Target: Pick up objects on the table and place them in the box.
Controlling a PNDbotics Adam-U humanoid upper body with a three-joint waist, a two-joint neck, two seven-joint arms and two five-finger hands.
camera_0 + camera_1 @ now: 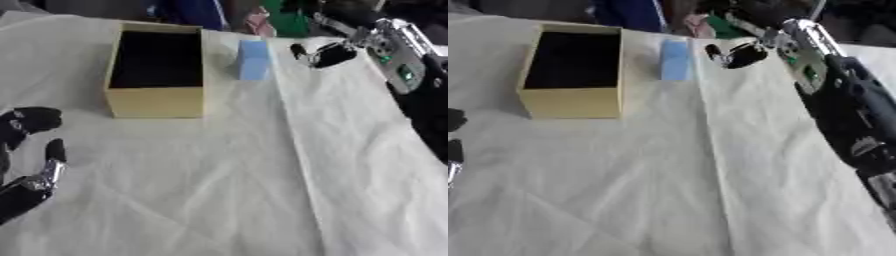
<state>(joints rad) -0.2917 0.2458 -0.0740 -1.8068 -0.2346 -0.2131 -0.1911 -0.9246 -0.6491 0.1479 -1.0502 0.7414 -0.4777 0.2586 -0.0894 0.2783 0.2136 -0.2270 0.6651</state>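
An open yellow box (156, 102) with a dark inside stands at the back left of the table. Just to its right a light blue block (254, 60) stands upright, apart from the box wall. My right arm comes in from the upper right. Its hand (331, 54) hovers a little right of the block without touching it, fingers and thumb spread and holding nothing. At the lower left edge my left hand (26, 187) rests idle and open, fingers (37, 119) pointing right, well in front of the box.
A white cloth (201, 190) covers the table, with a long crease (302, 150) running from beside the block to the front edge. Blue, green and pink things (284, 20) lie beyond the far edge.
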